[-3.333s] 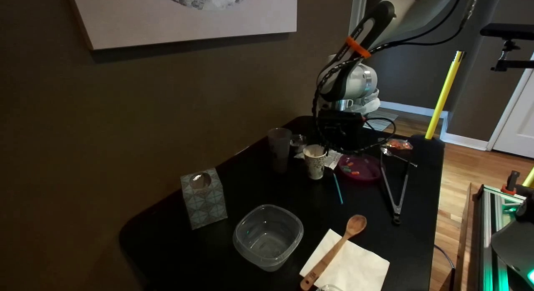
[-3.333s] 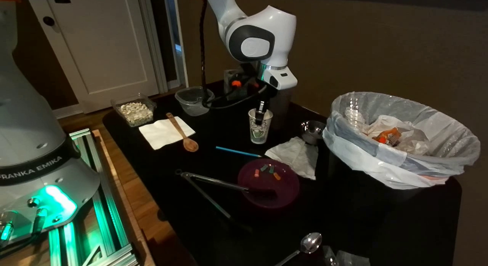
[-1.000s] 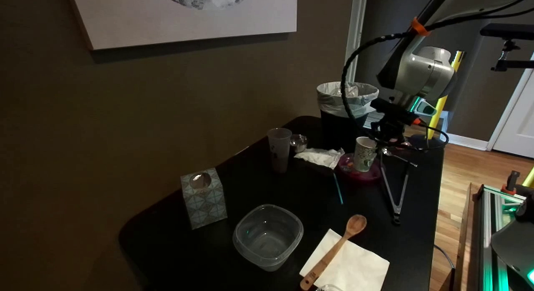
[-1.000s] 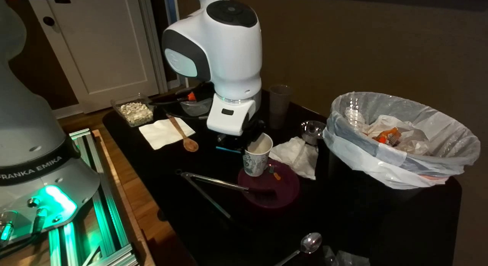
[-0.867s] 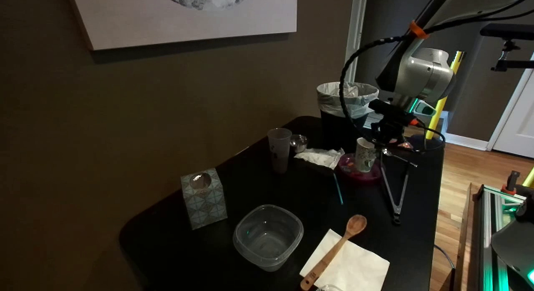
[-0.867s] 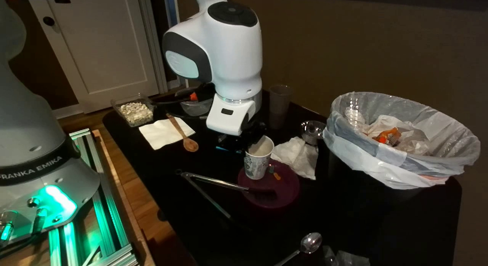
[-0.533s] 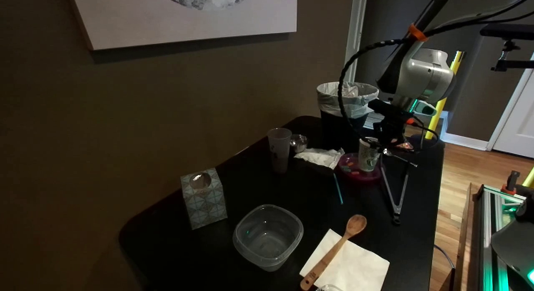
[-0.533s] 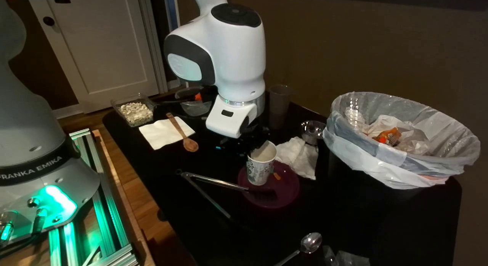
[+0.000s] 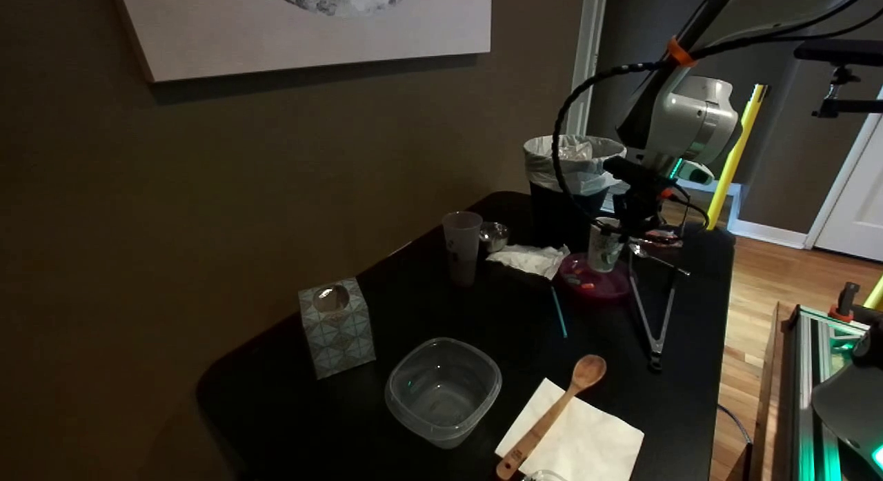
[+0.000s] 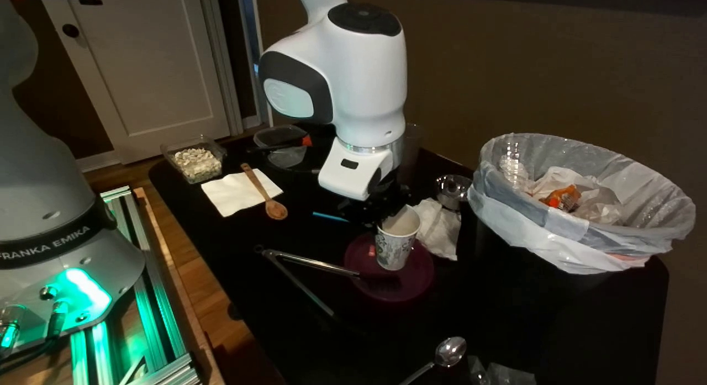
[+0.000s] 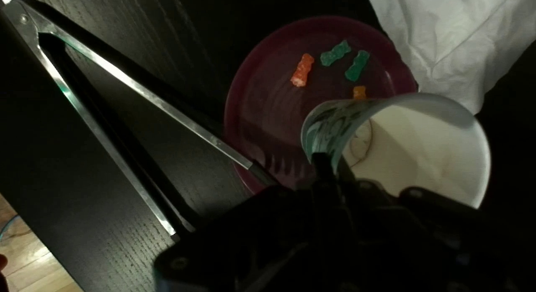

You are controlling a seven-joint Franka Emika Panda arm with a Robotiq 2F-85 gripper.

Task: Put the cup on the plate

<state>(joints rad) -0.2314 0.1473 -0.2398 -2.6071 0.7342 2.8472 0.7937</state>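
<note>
The cup is a white paper cup with a printed pattern, seen in both exterior views (image 9: 604, 252) (image 10: 395, 247) and in the wrist view (image 11: 435, 149). My gripper (image 11: 333, 164) is shut on its wall, one finger inside and one outside; the gripper also shows in an exterior view (image 10: 393, 212). The cup is slightly tilted over the dark red plate, which shows in both exterior views (image 9: 597, 291) (image 10: 409, 288) and the wrist view (image 11: 264, 82). I cannot tell whether the cup's bottom touches the plate. Several gummy candies (image 11: 302, 70) lie on the plate.
Metal tongs (image 10: 309, 263) rest with one end on the plate. A crumpled napkin (image 10: 442, 230), metal bowl (image 10: 453, 189), tall tumbler (image 9: 461, 250) and lined bin (image 10: 580, 236) stand nearby. A blue pencil (image 9: 559, 312), clear container (image 9: 445, 391) and wooden spoon (image 9: 552, 419) are farther off.
The cup stood on the table near the tumbler; my gripper has carried it over the plate. In the last second it has shifted across the plate, toward the bin.
</note>
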